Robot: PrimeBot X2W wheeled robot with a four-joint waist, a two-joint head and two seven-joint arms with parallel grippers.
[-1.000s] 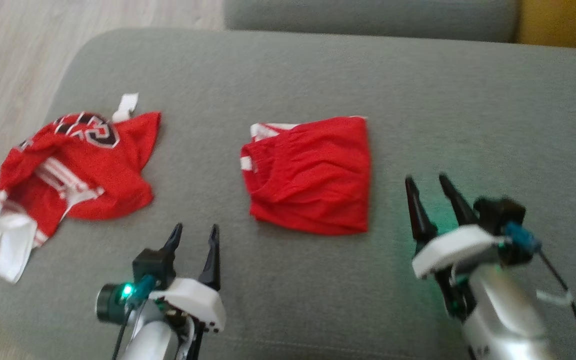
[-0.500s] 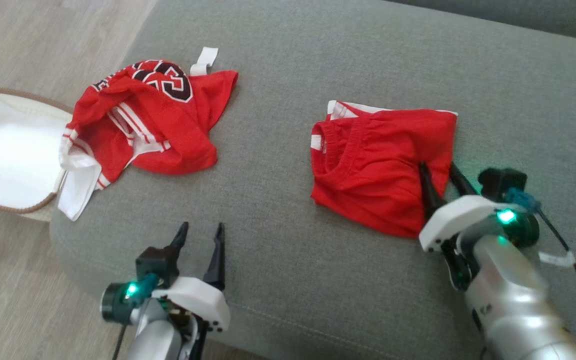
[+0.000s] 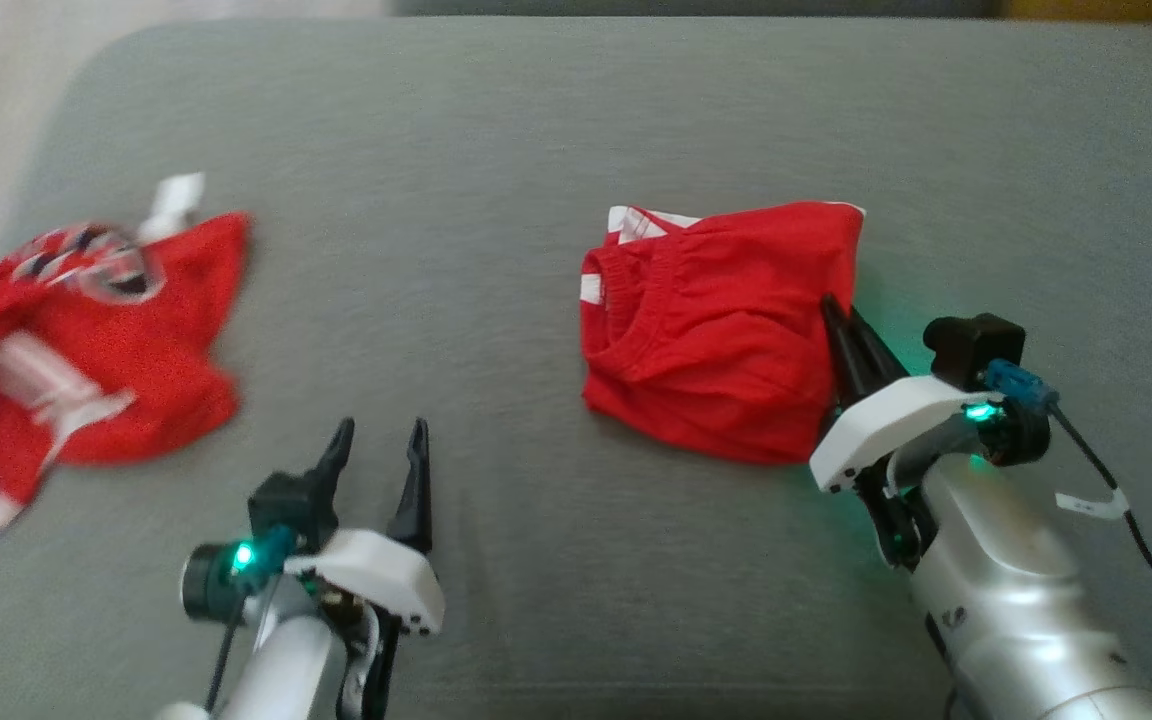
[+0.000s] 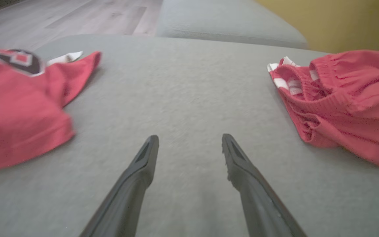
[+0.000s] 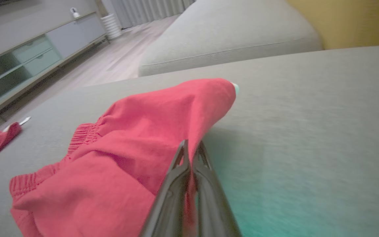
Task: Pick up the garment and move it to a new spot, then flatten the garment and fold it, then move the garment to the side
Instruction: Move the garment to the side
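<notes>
The garment (image 3: 716,330) is a folded red pair of shorts with white trim, lying right of centre on the grey cushion (image 3: 496,180). My right gripper (image 3: 841,320) is shut on its right edge. In the right wrist view the fingers (image 5: 191,144) pinch the red cloth (image 5: 137,141), and the fabric there is raised a little off the cushion. My left gripper (image 3: 380,432) hovers open over bare cushion near the front, holding nothing. The left wrist view has its fingers (image 4: 189,140) apart, with the garment (image 4: 347,105) off to the right.
A crumpled red jersey (image 3: 86,340) with a black and white number lies at the cushion's left end, also in the left wrist view (image 4: 15,108). A second grey cushion (image 5: 229,36) sits behind. Wood floor (image 4: 77,16) and a low cabinet (image 5: 18,56) lie beyond.
My right gripper moved onto the garment's right edge and closed on it. The head camera shifted, so the whole picture moved. My left gripper stayed open in place.
</notes>
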